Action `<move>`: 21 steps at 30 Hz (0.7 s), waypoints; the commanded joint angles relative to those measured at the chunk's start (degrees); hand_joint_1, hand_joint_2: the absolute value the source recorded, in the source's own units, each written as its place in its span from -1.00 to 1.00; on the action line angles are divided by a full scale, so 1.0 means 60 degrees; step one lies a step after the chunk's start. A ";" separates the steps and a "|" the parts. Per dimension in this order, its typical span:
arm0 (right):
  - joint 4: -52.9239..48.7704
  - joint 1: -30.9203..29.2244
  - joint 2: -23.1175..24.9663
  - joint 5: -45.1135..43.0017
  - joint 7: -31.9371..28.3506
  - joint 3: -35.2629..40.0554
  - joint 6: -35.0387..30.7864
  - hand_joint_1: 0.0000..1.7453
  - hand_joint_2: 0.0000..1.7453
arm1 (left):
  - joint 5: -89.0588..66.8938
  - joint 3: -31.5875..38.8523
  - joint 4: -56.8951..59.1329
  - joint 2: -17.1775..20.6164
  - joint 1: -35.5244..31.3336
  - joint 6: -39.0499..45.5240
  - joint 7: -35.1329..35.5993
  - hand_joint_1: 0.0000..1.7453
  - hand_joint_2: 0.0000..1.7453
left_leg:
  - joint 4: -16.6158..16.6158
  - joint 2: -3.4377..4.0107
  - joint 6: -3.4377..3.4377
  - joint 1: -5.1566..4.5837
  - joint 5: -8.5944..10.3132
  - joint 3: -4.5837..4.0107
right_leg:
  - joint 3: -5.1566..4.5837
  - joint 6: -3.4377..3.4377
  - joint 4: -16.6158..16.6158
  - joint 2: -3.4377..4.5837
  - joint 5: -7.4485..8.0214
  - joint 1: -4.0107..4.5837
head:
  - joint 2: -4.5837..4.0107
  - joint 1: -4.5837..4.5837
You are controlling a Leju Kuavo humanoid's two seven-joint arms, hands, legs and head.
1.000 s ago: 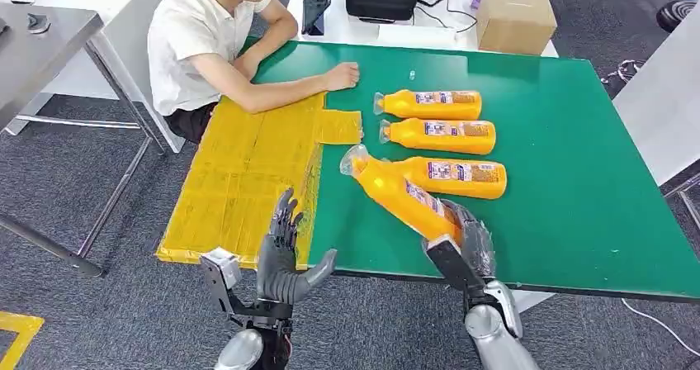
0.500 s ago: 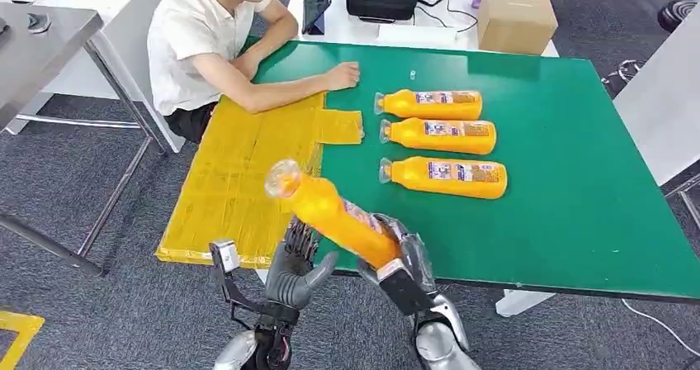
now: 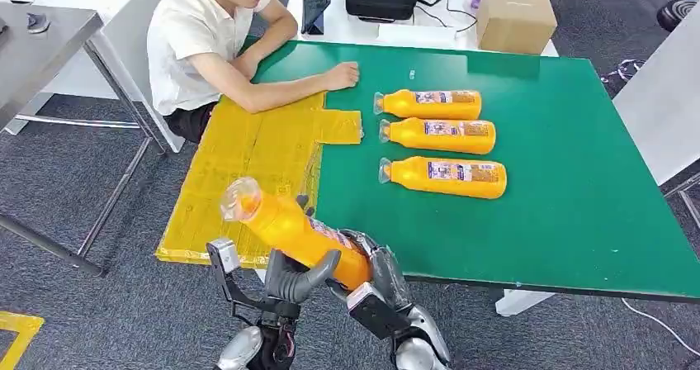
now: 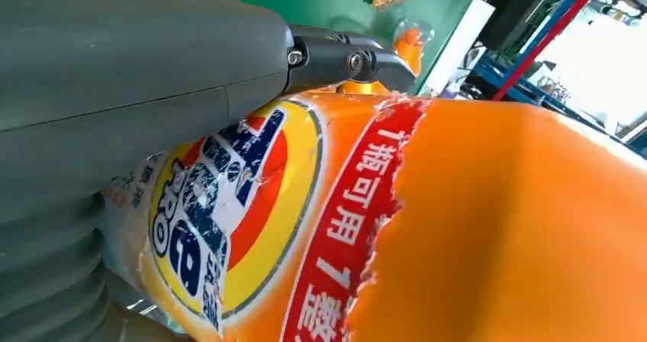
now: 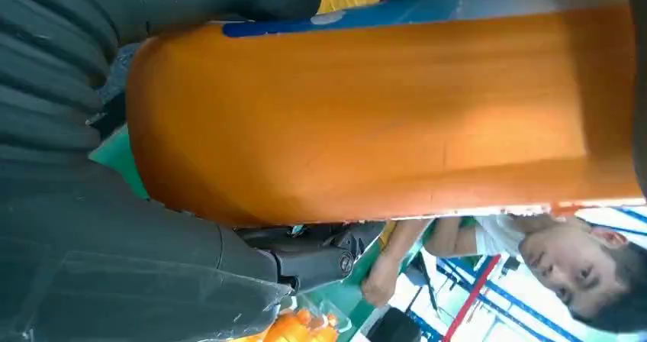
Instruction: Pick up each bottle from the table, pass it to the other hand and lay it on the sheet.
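Head view: right robot hand grips bottle, left robot hand barely cups it; early release risks a drop.

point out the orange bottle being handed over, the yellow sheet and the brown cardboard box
orange plastic bottle in the hands (image 3: 285, 224), head view, on its upper body
flat yellow sheet (image 3: 248, 163), head view, on its bare middle
brown cardboard box (image 3: 515, 19), head view, on its top face

Grey carpet floor, white desk — steel bench
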 commanded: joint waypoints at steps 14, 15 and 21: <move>0.1009 0.0142 -0.0290 0.0149 0.0297 0.0498 0.0332 -1.00 -1.00 | -0.0323 0.0624 -0.0333 0.0177 -0.0106 0.0019 -0.0315 1.00 1.00 | -0.0010 -0.0011 -0.0012 0.0005 -0.0005 0.0022 | 0.0025 -0.0012 -0.0010 -0.0008 -0.0008 0.0005 | 0.0000 0.0004; 0.1009 0.0142 -0.0290 0.0149 0.0297 0.0498 0.0332 -1.00 -1.00 | -0.0323 0.0624 -0.0333 0.0177 -0.0106 0.0019 -0.0315 1.00 1.00 | -0.0009 -0.0009 -0.0012 0.0006 -0.0006 0.0022 | 0.0025 -0.0013 -0.0010 -0.0005 -0.0008 0.0006 | 0.0000 0.0000; 0.0634 0.0517 -0.0294 0.0343 -0.0012 0.0190 -0.0747 -1.00 -1.00 | -0.1122 0.0940 -0.0475 0.0190 -0.0074 0.0760 -0.0497 -0.16 1.00 | -0.0011 -0.0006 -0.0023 0.0012 -0.0018 0.0047 | 0.0049 -0.0024 -0.0012 -0.0001 -0.0018 0.0011 | 0.0000 0.0000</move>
